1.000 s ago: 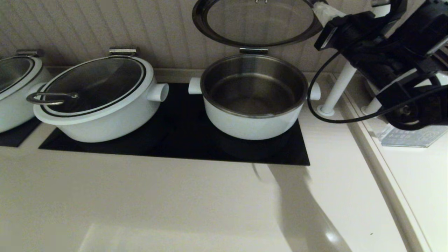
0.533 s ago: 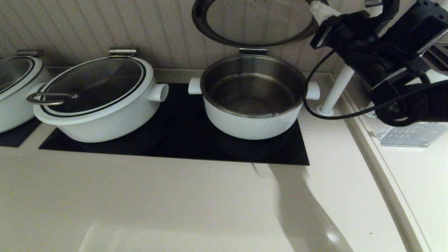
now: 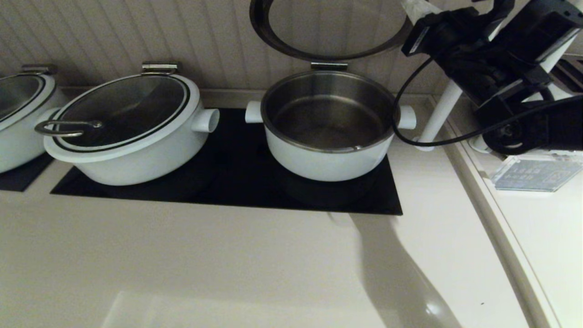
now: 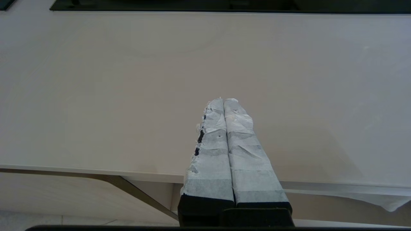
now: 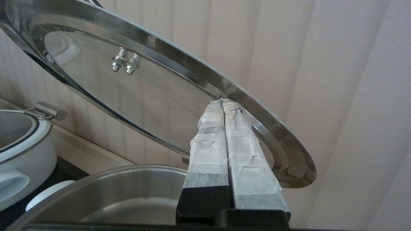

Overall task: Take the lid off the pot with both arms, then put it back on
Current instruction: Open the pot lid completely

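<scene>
While holding the hinged glass lid (image 3: pixel 330 29) up above the steel pot (image 3: pixel 329 125), right gripper (image 5: pixel 224 102) fingers pressed together under its rim; left gripper (image 4: pixel 223 100) closed too, parked away from pot.

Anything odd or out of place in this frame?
Only one arm works. The right gripper, fingers shut, presses its tips under the rim of the hinged lid, which stands raised over the empty pot. The left gripper, shut on nothing, hangs over bare counter. Nothing looks spilled or damaged.

A pale counter (image 3: pixel 227 264) is carrying a black cooktop (image 3: pixel 237 182) at its twelve o'clock edge.
</scene>
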Controlling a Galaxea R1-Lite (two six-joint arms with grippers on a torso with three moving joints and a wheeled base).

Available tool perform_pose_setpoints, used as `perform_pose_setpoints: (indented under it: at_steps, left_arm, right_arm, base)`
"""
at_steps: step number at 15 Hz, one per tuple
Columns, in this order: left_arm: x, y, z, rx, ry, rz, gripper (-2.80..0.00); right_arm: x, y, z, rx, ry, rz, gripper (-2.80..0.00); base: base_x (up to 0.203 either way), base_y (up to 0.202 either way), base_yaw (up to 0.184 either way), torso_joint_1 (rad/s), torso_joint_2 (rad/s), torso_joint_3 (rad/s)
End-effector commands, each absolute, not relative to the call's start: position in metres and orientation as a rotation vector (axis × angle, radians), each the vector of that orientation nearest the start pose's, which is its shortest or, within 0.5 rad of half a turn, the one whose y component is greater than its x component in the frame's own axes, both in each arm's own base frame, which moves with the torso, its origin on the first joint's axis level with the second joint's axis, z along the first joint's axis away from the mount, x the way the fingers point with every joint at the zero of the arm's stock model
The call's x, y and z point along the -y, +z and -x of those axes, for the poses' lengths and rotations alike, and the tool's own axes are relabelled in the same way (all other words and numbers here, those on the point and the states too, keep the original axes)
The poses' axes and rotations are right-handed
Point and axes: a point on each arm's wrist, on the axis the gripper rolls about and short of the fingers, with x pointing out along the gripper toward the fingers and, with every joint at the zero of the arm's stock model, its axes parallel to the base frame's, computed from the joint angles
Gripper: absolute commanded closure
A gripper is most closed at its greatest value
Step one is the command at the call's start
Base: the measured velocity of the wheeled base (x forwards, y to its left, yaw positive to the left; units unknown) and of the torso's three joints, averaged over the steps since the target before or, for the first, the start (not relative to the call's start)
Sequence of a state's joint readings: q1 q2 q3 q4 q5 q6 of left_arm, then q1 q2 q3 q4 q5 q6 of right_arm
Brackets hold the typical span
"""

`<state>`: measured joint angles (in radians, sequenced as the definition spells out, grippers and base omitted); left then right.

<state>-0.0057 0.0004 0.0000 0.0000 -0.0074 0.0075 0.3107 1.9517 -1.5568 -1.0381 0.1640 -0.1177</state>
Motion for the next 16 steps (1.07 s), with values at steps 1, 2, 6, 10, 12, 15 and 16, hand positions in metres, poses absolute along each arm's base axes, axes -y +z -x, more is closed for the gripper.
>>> perform_pose_setpoints:
  at_steps: [1,2,6,10,12,15,16]
  left_arm:
    - [0.000,0.075,0.023,0.000,-0.014,-0.008,0.00]
    - [0.000,0.075,0.023,0.000,-0.014,-0.008,0.00]
    - [0.000,0.075,0.023,0.000,-0.014,-0.008,0.00]
    - [0.000,0.075,0.023,0.000,-0.014,-0.008,0.00]
    - [0.000,0.076,0.023,0.001,-0.014,-0.008,0.00]
    - [0.000,0.076,0.023,0.002,-0.014,-0.008,0.00]
    - [0.000,0.076,0.023,0.002,-0.014,-0.008,0.00]
  right_arm:
    - [-0.120,0.341,-0.364,0.672,0.418,0.066,0.00]
    - [-0.120,0.340,-0.363,0.669,0.420,0.066,0.00]
    - [-0.118,0.333,-0.357,0.638,0.423,0.071,0.00]
    - [-0.116,0.325,-0.351,0.607,0.427,0.072,0.00]
    - [-0.115,0.319,-0.346,0.579,0.430,0.075,0.00]
    - [-0.112,0.310,-0.336,0.536,0.435,0.079,0.00]
    - [-0.111,0.306,-0.332,0.524,0.436,0.080,0.00]
  base:
    - [0.000,0.000,0.000,0.000,0.00,0.000]
    - [0.000,0.000,0.000,0.000,0.00,0.000]
    - [0.000,0.000,0.000,0.000,0.00,0.000]
    - [0.000,0.000,0.000,0.000,0.00,0.000]
    - [0.000,0.000,0.000,0.000,0.00,0.000]
    - [0.000,0.000,0.000,0.000,0.00,0.000]
    - [0.000,0.000,0.000,0.000,0.00,0.000]
